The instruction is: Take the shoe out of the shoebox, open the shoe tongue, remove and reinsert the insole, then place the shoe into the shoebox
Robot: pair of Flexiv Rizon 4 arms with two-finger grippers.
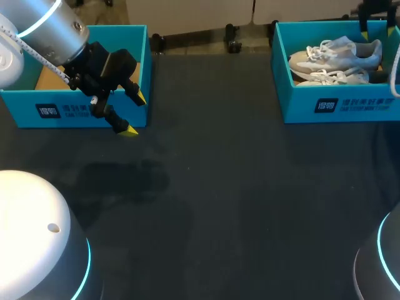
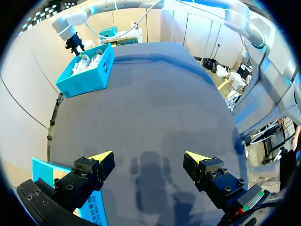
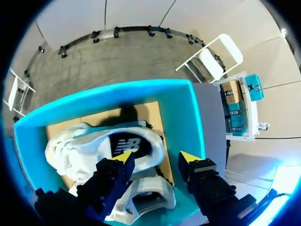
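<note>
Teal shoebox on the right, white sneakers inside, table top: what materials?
Teal shoebox: likely cardboard, with matt teal walls and a bare brown board floor in the right wrist view. White sneakers: seemingly textile or synthetic uppers, with a dark insole; exact fabric unclear. Dark table top: matt, no glare, perhaps a mat or cloth.

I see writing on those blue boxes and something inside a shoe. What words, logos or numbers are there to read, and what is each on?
Left shoebox, front wall: dark label with white print, too small and blurred to read.
Right shoebox, front wall: matching label, also unreadable.
Shoe in the right shoebox, inside it: white logo, the letters "NB".
No readable numbers or signs elsewhere on the table.
</note>
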